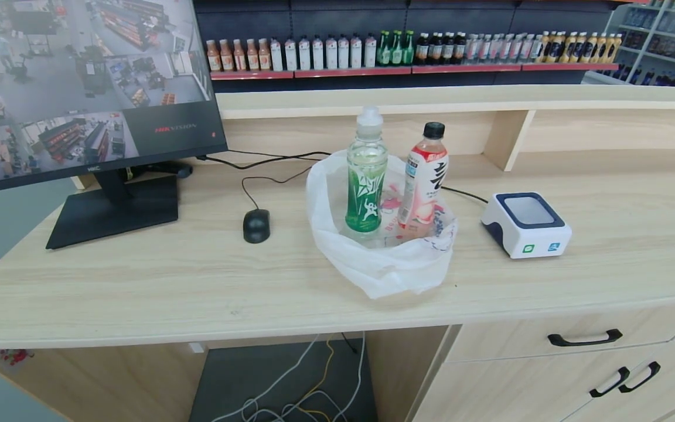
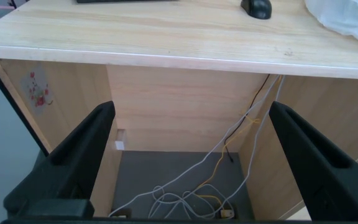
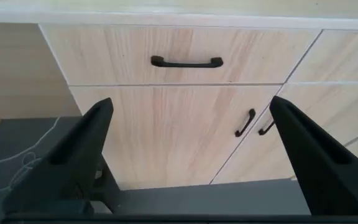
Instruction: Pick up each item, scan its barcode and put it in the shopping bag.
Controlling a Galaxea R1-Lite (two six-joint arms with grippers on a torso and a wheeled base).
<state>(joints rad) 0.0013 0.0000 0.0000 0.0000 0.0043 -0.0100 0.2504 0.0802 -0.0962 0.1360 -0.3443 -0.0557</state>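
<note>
Green bottle and pink bottle stand upright in the bag near the scanner, so packing looks done. The 2 claws, left claw and right claw, sit low below the counter, spread wide and empty. Parked, I'd guess.

Two bottles upright in shopping bag
</note>
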